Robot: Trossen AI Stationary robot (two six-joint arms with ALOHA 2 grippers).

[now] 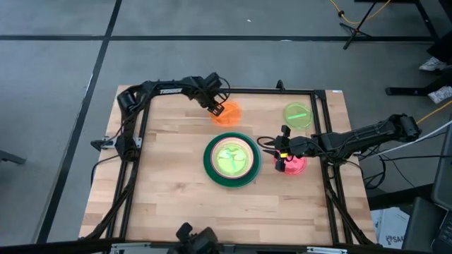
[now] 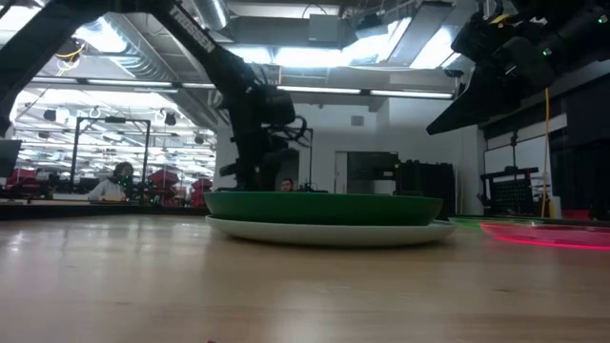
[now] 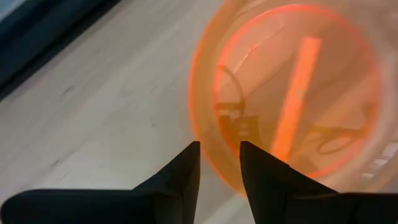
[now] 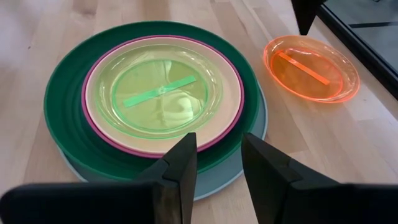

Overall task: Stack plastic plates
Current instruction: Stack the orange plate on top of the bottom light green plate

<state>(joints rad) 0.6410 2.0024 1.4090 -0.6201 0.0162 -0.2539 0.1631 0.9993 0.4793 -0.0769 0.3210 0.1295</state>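
1. The stack [image 1: 232,159] sits mid-table, flat: a light blue plate [image 4: 249,163] at the bottom, then the dark green plate [image 4: 65,93], the magenta plate [image 4: 93,127], a pale pink plate [image 4: 227,102] and one lime green plate [image 4: 155,93] on top.
2. Three small plates lie singly: an orange plate [image 1: 227,113] at the far edge, a second lime plate [image 1: 297,114], a red plate [image 1: 293,166] right of the stack.
3. The left gripper [image 1: 214,108] hangs at the orange plate's rim, fingers [image 3: 180,180] slightly parted and holding nothing.
4. The right gripper [image 1: 281,149] is between the stack and the red plate, fingers [image 4: 180,174] apart and empty.
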